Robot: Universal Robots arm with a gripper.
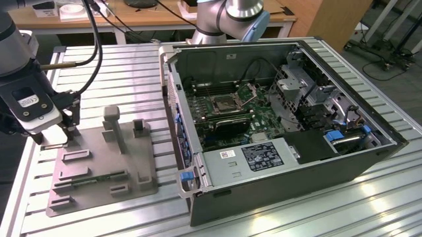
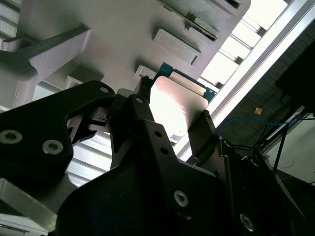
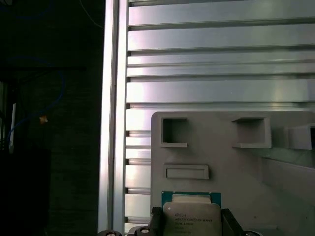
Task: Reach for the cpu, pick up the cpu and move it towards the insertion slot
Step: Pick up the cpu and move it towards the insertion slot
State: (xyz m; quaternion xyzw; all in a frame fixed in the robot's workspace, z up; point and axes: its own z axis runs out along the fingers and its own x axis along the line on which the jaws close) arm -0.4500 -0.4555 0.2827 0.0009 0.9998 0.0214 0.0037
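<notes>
My gripper (image 1: 58, 138) hangs low over the corner of the grey plastic tray (image 1: 99, 163) at the exterior view's left. In both wrist views the cpu (image 2: 177, 105) (image 3: 191, 219), a flat square with a silvery top and a green rim, sits between my two black fingers (image 2: 142, 105), which press on its opposite edges. It is lifted off the tray (image 3: 221, 162). The insertion slot (image 1: 228, 104), a dark square socket in a shiny frame with its metal flap raised, lies on the green board inside the open computer case (image 1: 277, 187), well to the exterior view's right of my gripper.
Grey upright posts (image 1: 112, 123) stand on the tray, and a narrow green memory stick (image 1: 99, 178) lies in it. The case's raised wall (image 1: 173, 98) stands between tray and socket. The slatted metal table's edge (image 3: 110, 123) runs close by the gripper. Another arm's base (image 1: 228, 19) stands behind the case.
</notes>
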